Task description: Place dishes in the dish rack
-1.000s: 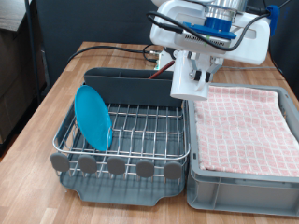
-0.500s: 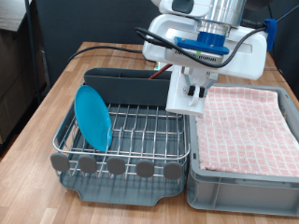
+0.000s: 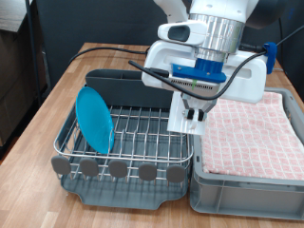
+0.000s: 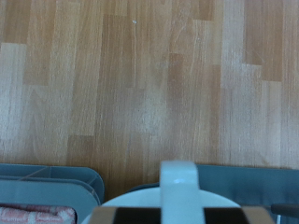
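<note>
My gripper (image 3: 194, 112) is shut on the white handled mug (image 3: 184, 116) and holds it over the side of the dish rack (image 3: 123, 142) nearest the cloth-lined crate, still well above the wire grid. In the wrist view the mug (image 4: 177, 194) fills the lower middle, handle up, between my dark fingers. The light-blue plate (image 3: 95, 119) stands on edge in the rack at the exterior view's left. The tall grey cutlery box (image 3: 128, 87) sits along the rack's far side. The wooden spoon is not in view.
A grey crate lined with pink checked cloth (image 3: 249, 128) stands right beside the rack, on the exterior view's right. Round grey knobs (image 3: 119, 169) line the rack's near edge. A black cable (image 3: 114, 49) trails over the wooden table behind.
The arm has come down and towards the exterior view's bottom with the mug, from above the cutlery box to still high over the rack's grid.
</note>
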### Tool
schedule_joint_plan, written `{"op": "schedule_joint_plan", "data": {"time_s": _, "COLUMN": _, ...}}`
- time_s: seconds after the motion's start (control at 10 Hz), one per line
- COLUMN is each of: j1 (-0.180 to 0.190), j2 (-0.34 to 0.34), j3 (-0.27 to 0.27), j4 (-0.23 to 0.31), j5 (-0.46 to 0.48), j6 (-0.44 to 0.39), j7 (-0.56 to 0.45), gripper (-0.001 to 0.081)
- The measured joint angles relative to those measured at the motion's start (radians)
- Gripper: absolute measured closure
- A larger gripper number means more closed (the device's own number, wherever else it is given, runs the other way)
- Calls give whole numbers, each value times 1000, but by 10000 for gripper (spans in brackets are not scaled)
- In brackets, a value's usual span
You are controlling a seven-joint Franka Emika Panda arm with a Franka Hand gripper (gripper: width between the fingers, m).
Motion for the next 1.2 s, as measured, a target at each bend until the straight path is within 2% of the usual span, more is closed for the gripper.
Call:
{"op": "schedule_joint_plan", "data": {"time_s": 0.6, "j1": -51, "j2": 93, "j3": 44, "j4": 34, "j5": 62, "j6": 50, "j7": -34, "gripper": 734}}
{"op": "schedule_joint_plan", "data": {"time_s": 1.2, "j1": -96, "j2": 174, "j3": 74, "j4": 72, "j5": 88, "j6": 11, "j7": -46, "gripper": 734}}
